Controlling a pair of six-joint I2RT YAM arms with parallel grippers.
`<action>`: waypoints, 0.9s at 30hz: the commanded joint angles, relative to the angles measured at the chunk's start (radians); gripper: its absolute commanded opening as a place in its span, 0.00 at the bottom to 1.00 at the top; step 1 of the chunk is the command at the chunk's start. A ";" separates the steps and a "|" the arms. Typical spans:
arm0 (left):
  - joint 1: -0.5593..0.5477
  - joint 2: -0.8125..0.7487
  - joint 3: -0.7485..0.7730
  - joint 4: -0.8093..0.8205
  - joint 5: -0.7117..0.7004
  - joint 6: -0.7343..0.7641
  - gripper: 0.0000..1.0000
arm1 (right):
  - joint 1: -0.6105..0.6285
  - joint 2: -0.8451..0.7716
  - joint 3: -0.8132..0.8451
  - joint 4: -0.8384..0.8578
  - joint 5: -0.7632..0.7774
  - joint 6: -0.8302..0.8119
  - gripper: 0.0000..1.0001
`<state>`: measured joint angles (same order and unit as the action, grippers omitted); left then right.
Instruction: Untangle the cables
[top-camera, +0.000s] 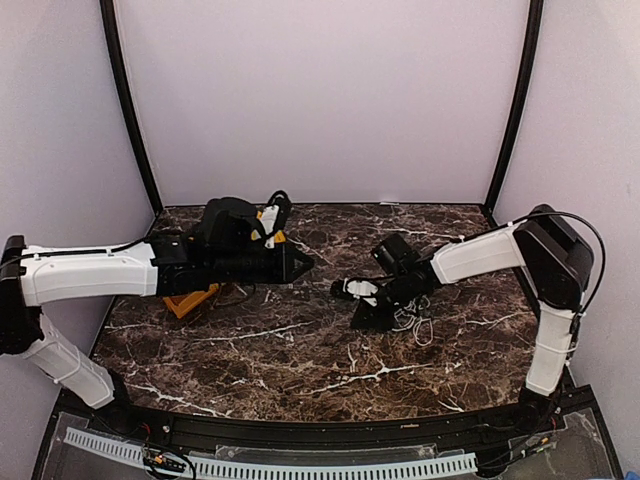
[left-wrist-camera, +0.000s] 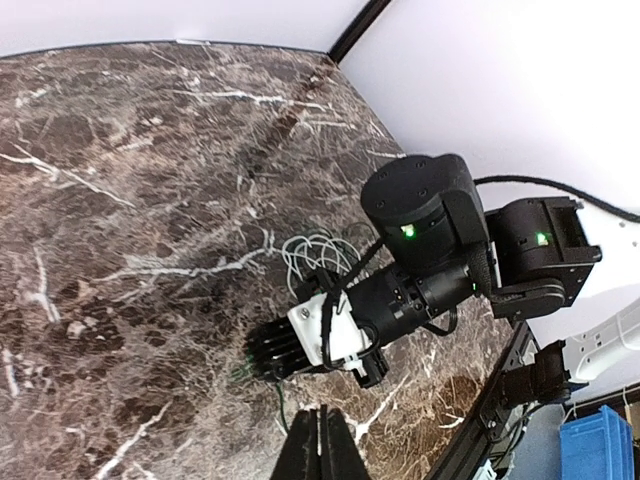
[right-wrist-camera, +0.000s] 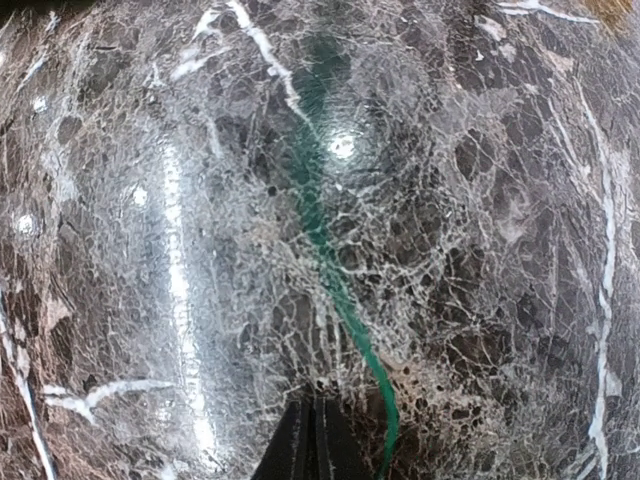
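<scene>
I see a glossy, marble-patterned table (top-camera: 300, 350) throwing glare. The green cable (right-wrist-camera: 340, 290) looks like smooth plastic, and the arm shells (top-camera: 90, 272) like smooth white plastic.

White cable (left-wrist-camera: 312, 252) half hidden behind right arm (left-wrist-camera: 420, 215); green cable (right-wrist-camera: 330, 270) blurred, cut by bottom edge.

**A boxed-in robot test cell, lab-style**

Plain pale panels (top-camera: 320, 100) close off the back and both sides of the overhead view, joined by black frame posts (top-camera: 125, 100). They surround a dark marble-patterned table (top-camera: 300, 350) rather than any household furniture. Two white-and-black robot arms, left (top-camera: 90, 272) and right (top-camera: 480, 255), are mounted along the bottom edge, where a slotted white wiring duct (top-camera: 300, 465) runs. A blue plastic bin (left-wrist-camera: 600, 445) sits at the lower right of the left wrist view.
</scene>
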<state>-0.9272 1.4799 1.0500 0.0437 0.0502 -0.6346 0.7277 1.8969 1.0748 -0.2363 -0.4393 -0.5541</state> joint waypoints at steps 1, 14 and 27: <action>0.042 -0.146 -0.018 -0.154 -0.140 0.056 0.00 | 0.012 0.034 0.050 -0.047 0.043 0.018 0.10; 0.158 -0.517 0.116 -0.554 -0.596 0.265 0.00 | 0.010 0.095 0.075 -0.109 0.081 0.020 0.12; 0.161 -0.581 0.318 -0.719 -0.733 0.364 0.00 | 0.011 0.113 0.083 -0.132 0.073 0.021 0.11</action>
<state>-0.7708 0.8753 1.3941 -0.6102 -0.6716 -0.2893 0.7315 1.9587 1.1744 -0.3050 -0.4076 -0.5407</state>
